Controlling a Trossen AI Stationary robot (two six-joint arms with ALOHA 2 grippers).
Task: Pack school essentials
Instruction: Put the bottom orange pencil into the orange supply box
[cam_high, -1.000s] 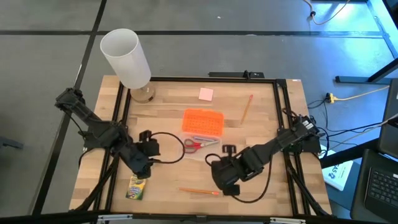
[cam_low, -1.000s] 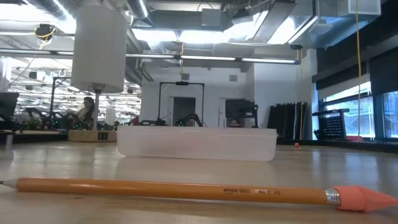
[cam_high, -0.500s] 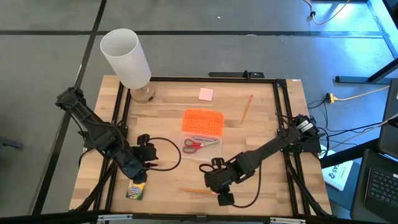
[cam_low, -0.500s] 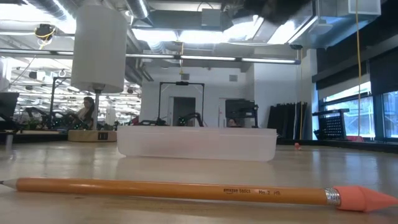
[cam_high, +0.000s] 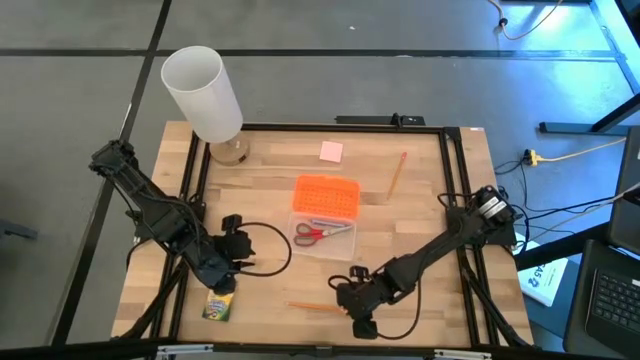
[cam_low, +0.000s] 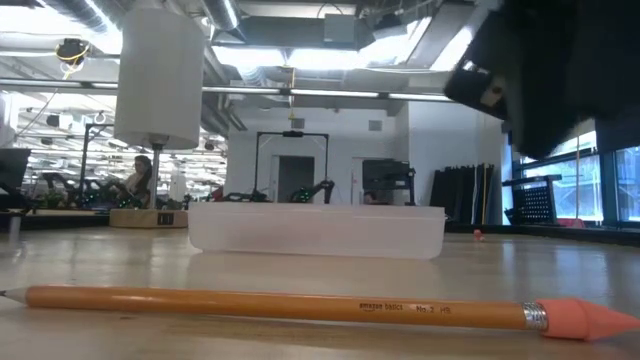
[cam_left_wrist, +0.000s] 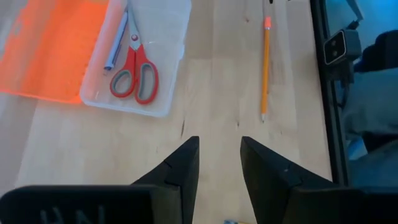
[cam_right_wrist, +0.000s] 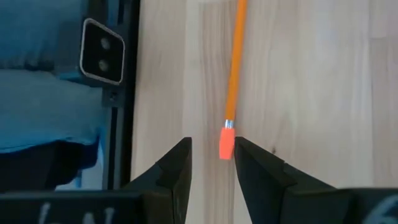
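Note:
The orange pencil (cam_high: 318, 307) lies near the table's near edge and fills the foreground of the low view (cam_low: 300, 305). My right gripper (cam_high: 350, 308) is open, low over the pencil's pink eraser end (cam_right_wrist: 226, 144), with one finger on either side of it (cam_right_wrist: 210, 155) and apart from it. My left gripper (cam_high: 240, 255) is open and hovers above bare table (cam_left_wrist: 217, 155), just beyond the green-and-yellow crayon box (cam_high: 220, 302). The red-handled scissors (cam_left_wrist: 134, 68) and grey pen (cam_left_wrist: 117, 43) lie in the clear box (cam_high: 322, 232). The pink sticky-note pad and wood-coloured pencil (cam_high: 397, 175) lie toward the far edge.
The orange lid (cam_high: 325, 195) rests against the clear box's far side. A tall white cylinder (cam_high: 202, 95) stands at the far left corner. A black frame (cam_high: 455, 180) borders the table. Bare wood lies between the two grippers.
My right gripper has moved toward the near edge and down, coming to the orange pencil's eraser end and entering the low view at upper right. My left gripper has shifted slightly toward the near edge. Nothing on the table has moved.

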